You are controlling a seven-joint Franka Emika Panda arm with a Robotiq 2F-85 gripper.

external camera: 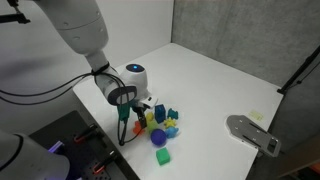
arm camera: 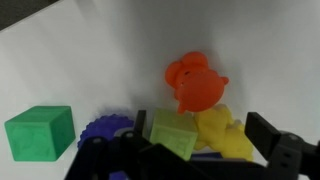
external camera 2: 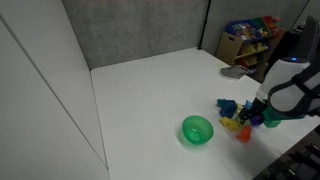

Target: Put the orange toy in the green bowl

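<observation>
Its fingers spread open, the gripper (arm camera: 186, 150) likely needed to advance until the orange toy (arm camera: 195, 82) just beyond their tips, not the yellow toy (arm camera: 228, 135), sat between them

In the wrist view I see a green cube (arm camera: 40, 133), a dark blue toy (arm camera: 103, 130) and a lime block (arm camera: 175, 133) just beside a yellow toy (arm camera: 225, 135), all on the white table (arm camera: 90, 50).

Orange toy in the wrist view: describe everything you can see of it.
The small orange-red plastic toy is a lumpy, rounded figure with a smooth, moulded look. It lies free on the white table, just beyond a yellow toy and a light green cube; whether it touches them is unclear.
</observation>
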